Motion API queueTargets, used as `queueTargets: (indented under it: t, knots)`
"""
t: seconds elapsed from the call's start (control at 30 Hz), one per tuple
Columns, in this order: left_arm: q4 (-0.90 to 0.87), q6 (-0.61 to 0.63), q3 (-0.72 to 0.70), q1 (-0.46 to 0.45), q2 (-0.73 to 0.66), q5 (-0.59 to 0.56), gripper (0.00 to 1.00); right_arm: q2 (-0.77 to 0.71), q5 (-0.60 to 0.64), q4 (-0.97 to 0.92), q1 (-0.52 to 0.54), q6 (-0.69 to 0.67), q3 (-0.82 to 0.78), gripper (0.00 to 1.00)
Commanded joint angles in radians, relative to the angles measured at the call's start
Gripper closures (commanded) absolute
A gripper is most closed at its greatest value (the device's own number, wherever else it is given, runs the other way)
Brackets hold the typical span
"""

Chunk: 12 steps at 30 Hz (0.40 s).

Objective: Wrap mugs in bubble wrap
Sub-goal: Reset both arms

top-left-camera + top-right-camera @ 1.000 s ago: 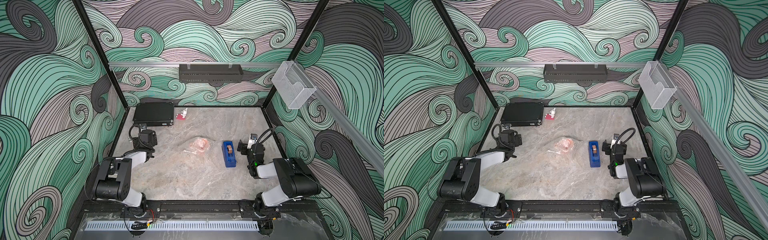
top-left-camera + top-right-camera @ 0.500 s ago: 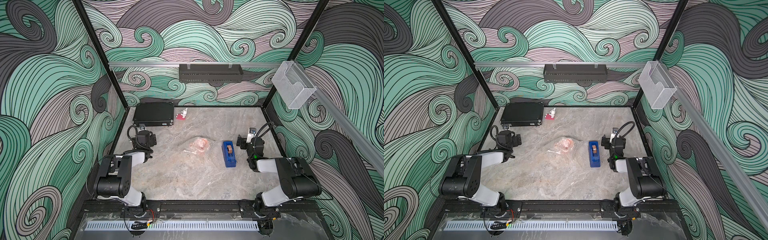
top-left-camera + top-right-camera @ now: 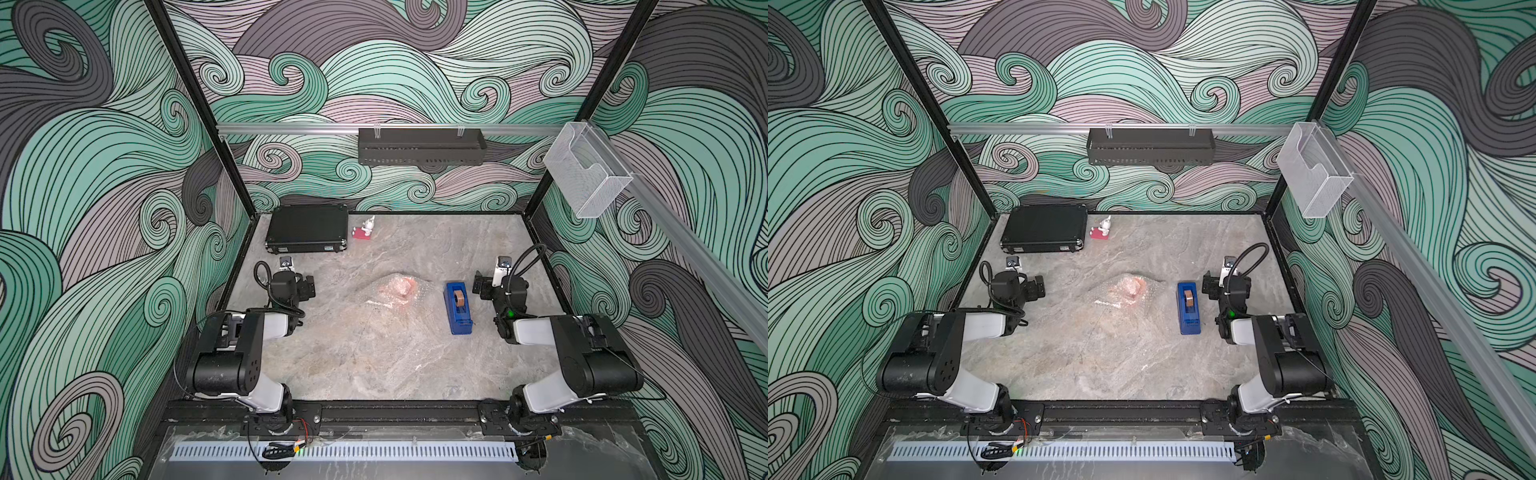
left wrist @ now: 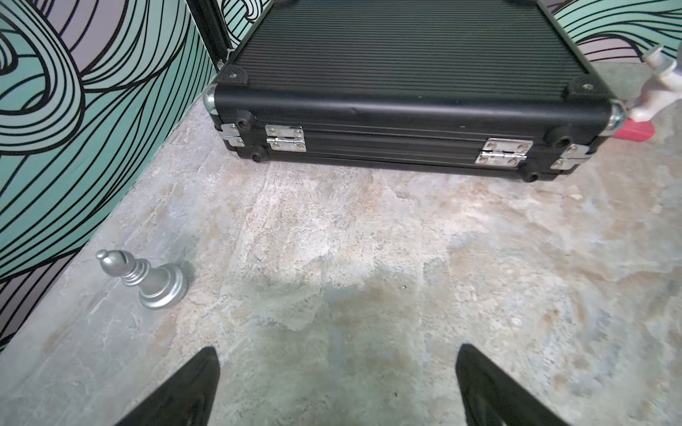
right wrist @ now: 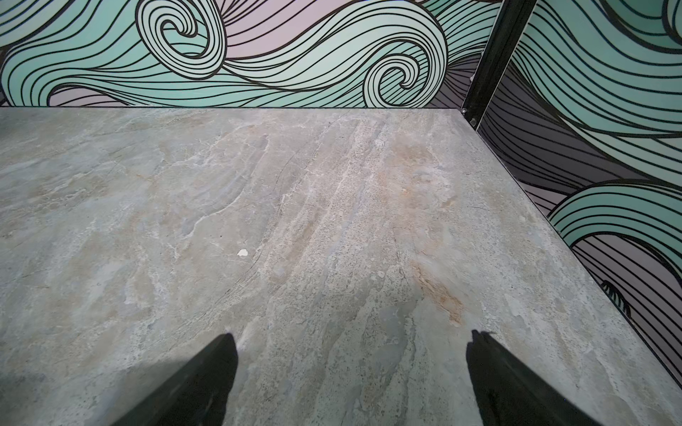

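Lying near the middle of the table (image 3: 374, 374), the orange mug (image 3: 397, 288) showed only as a pinkish blur beneath the bubble wrap (image 3: 365, 309), which was draped over it in a low mound. The sheet's outer edges were too faint to trace. To the mound's right sat the blue tape dispenser (image 3: 458, 307), apart from the mug.

The left gripper (image 3: 306, 286) hung near the left wall with its jaws spread wide and nothing between them. Its wrist view showed bare stone ahead of the fingers (image 4: 192, 387) up to a black case (image 4: 406, 92), and a silver chess bishop (image 4: 147, 280) close to the wall's foot. The right gripper (image 3: 478, 286), likewise wide and empty, stood between the dispenser's far end and the right wall, with bare tabletop before it as far as the back corner.

A red-and-white figurine (image 3: 365, 230) stood beside the case. In both top views, a broad stretch of tabletop lay between the mound and the arms' bases.
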Motion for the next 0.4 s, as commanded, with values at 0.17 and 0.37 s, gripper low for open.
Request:
queueTargets:
  t: [0.17,0.37]
  knots:
    - [0.035,-0.007,0.016,0.023,-0.004,0.036,0.01,0.001,-0.010,-0.005,-0.008,0.000,0.012,0.00]
    - [0.039,-0.007,0.016,0.023,-0.004,0.036,0.01,-0.005,-0.046,-0.016,-0.025,0.006,0.016,0.00]
